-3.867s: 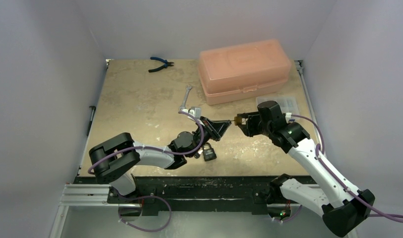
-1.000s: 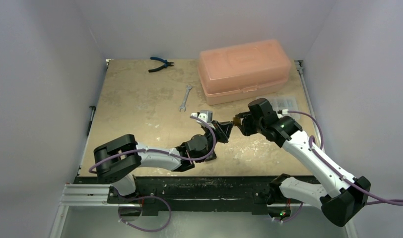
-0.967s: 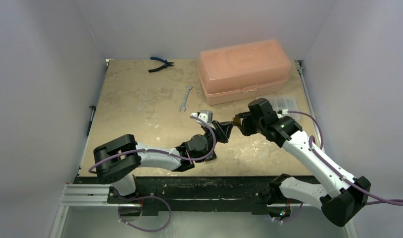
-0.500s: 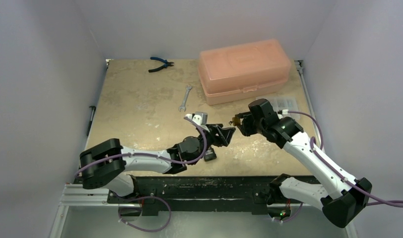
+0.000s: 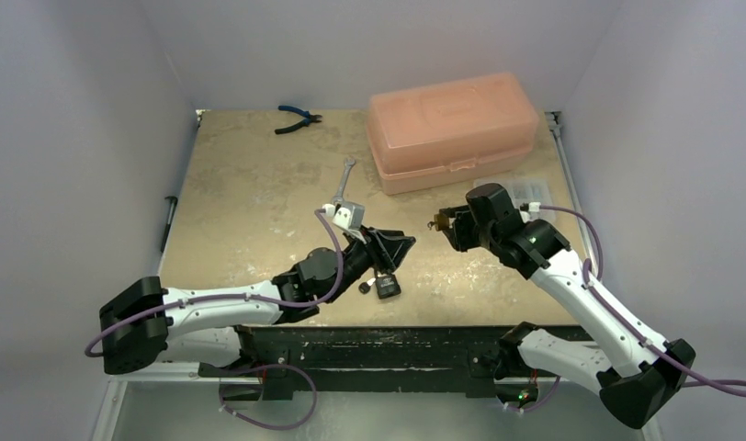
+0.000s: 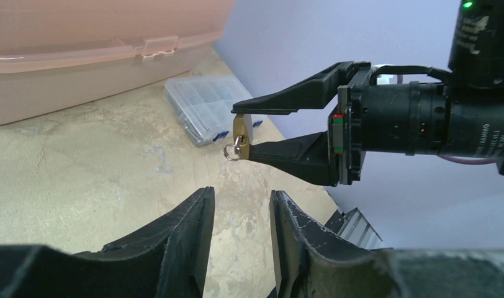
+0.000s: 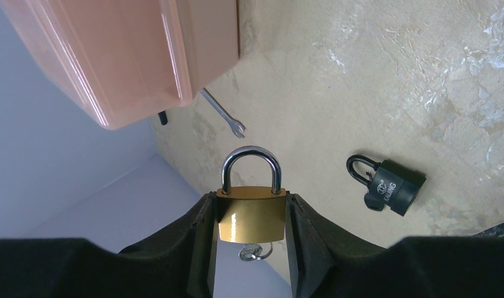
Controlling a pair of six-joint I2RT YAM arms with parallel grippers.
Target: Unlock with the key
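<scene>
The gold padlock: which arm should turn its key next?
Left. The right gripper is busy clamping the gold padlock, key in its underside. The left gripper is empty, jaws apart, facing that key.

The top camera sits high above and behind my bases and looks down and forward over the whole table (image 5: 259, 202) from afar. The left wrist camera rides well above the tabletop, and looks out between the fingers (image 6: 187, 236) of my left gripper (image 6: 240, 192) toward my right gripper (image 6: 242, 127), seen side-on. The right wrist camera looks along my right fingers, close on the brass padlock (image 7: 251, 214). All three views share the pink box (image 5: 452, 129).
</scene>
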